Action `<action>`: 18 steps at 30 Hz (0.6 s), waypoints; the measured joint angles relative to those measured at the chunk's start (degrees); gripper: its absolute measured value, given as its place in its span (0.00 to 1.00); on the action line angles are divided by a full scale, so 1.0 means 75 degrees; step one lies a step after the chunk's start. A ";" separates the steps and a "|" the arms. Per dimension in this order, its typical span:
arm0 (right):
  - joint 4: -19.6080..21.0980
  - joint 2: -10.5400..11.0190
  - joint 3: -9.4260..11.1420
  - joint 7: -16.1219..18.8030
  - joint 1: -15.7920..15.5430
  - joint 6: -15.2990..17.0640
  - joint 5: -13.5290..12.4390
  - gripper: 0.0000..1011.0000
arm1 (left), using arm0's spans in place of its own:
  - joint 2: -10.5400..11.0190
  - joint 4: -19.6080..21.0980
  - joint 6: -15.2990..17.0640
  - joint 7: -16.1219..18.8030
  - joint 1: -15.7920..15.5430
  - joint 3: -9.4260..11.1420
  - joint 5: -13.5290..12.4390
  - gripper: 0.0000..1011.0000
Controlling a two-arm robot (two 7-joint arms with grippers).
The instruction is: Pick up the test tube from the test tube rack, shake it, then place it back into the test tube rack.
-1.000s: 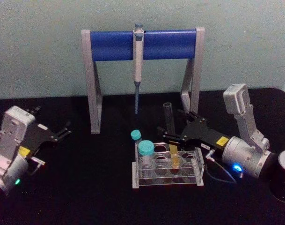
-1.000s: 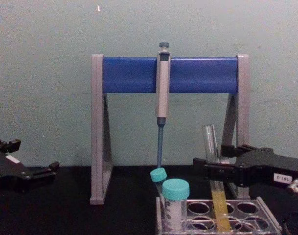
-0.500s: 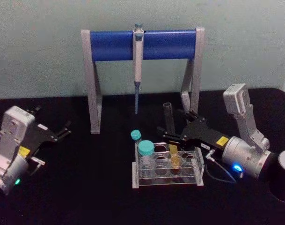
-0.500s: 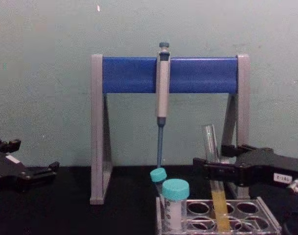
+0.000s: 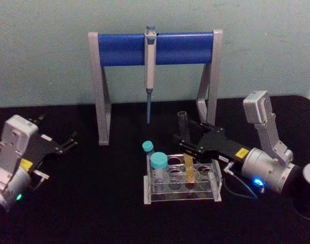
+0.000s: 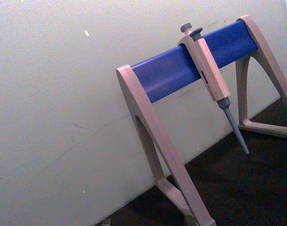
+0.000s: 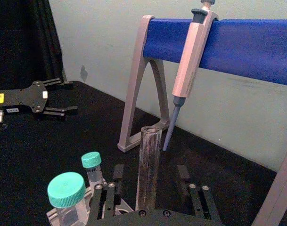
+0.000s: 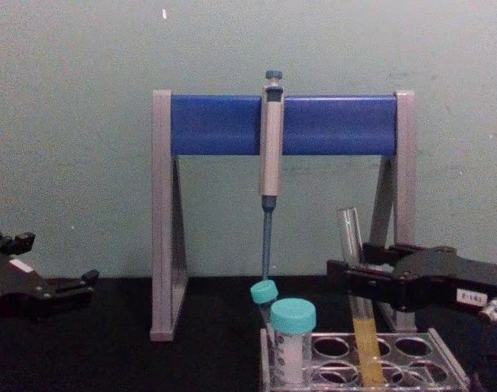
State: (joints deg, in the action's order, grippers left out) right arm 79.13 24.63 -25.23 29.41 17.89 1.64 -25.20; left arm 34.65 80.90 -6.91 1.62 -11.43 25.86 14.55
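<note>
Right gripper [image 5: 181,141]: reaching in from the right edge of the head view, hovering over the back of the test tube rack [image 5: 180,197] at centre-right.
Right fingers [image 7: 116,175]: standing spread, one on each side of the test tube [image 5: 184,128]. The right wrist view is showing a gap between the glass and each finger, so nothing is being pinched.
Test tube position: sitting in a rear hole of the rack, right of centre, tilting slightly. The yellow liquid is lying in its lower part inside the rack, and the clear open top is rising well above the fingers.
Finger height on tube: in the chest view the fingers are crossing the tube [image 8: 350,233] just above the liquid line, above the rack's top plate [image 8: 411,347].
Teal-capped tubes: the large one [image 5: 158,161] and the small one [image 5: 147,147] are occupying the rack's left end, apart from the gripper.
Left gripper [image 5: 71,141]: idling at the left edge on the black table [image 5: 93,203], with its fingers parted and holding nothing, well apart from the rack.
Pipette [image 5: 149,61]: hanging on the blue bar of the stand [image 5: 124,49], upper centre, behind the rack.
</note>
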 joint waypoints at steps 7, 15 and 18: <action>0.0000 0.0000 0.0000 0.0000 0.0000 -0.0001 0.0000 0.52 | 0.0000 0.0000 0.0000 0.0000 0.0000 0.0000 0.0000 0.99; 0.0000 0.0000 -0.0001 0.0001 0.0000 -0.0001 -0.0003 0.24 | 0.0000 0.0000 0.0000 0.0000 0.0000 0.0000 0.0000 0.99; 0.0000 0.0000 -0.0001 0.0001 0.0000 -0.0001 -0.0003 0.23 | 0.0000 0.0000 0.0000 0.0000 -0.0001 0.0000 0.0000 0.99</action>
State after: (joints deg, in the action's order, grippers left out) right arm 79.13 24.63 -25.24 29.42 17.89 1.63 -25.23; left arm 34.65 80.90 -6.91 1.62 -11.44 25.86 14.55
